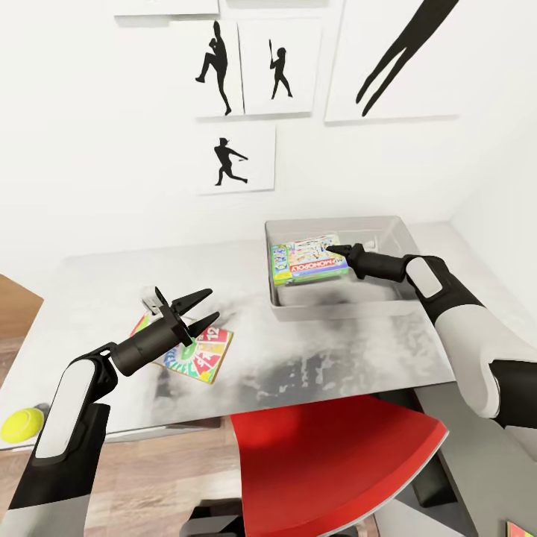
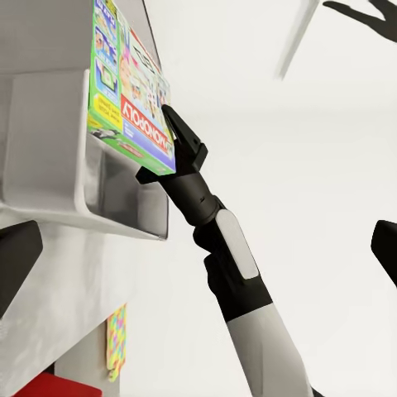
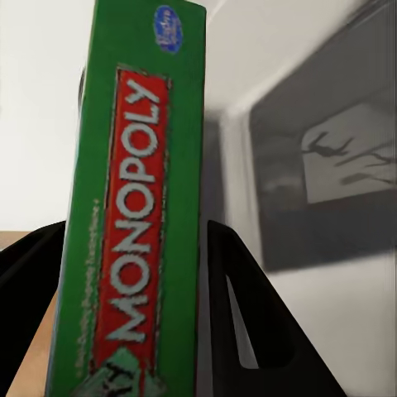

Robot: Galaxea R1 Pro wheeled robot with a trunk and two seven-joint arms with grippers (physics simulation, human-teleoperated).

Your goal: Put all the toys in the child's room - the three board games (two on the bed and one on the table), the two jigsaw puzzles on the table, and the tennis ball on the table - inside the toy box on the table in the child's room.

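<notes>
Right now my right gripper (image 1: pixel 333 249) is clamped on the Monopoly box (image 1: pixel 307 259), a flat printed cardboard box with green edges; in the right wrist view its green spine (image 3: pixel 132 207) stands between the two black fingers. The box sits over the left half of the bin (image 1: pixel 388 294), a shallow light-grey tray with sloped walls and a thick rim, tilted a little above the bin's floor.

My left gripper (image 1: pixel 202 308) hangs with its fingers spread, holding nothing, just above the yellow-green-red game box (image 1: pixel 200 350), which lies flat on the bench (image 1: pixel 328 358). The bench top is pale and glossy with mottled reflections.

A fuzzy yellow-green ball (image 1: pixel 21 424) sits at the bench's near left edge, beside my left forearm. A red chair (image 1: pixel 335 462) is tucked against the near edge, between my arms. White walls carry black baseball silhouettes (image 1: pixel 224 162). Between game box and bin the bench surface lies bare, and the bin's right half is unoccupied.
</notes>
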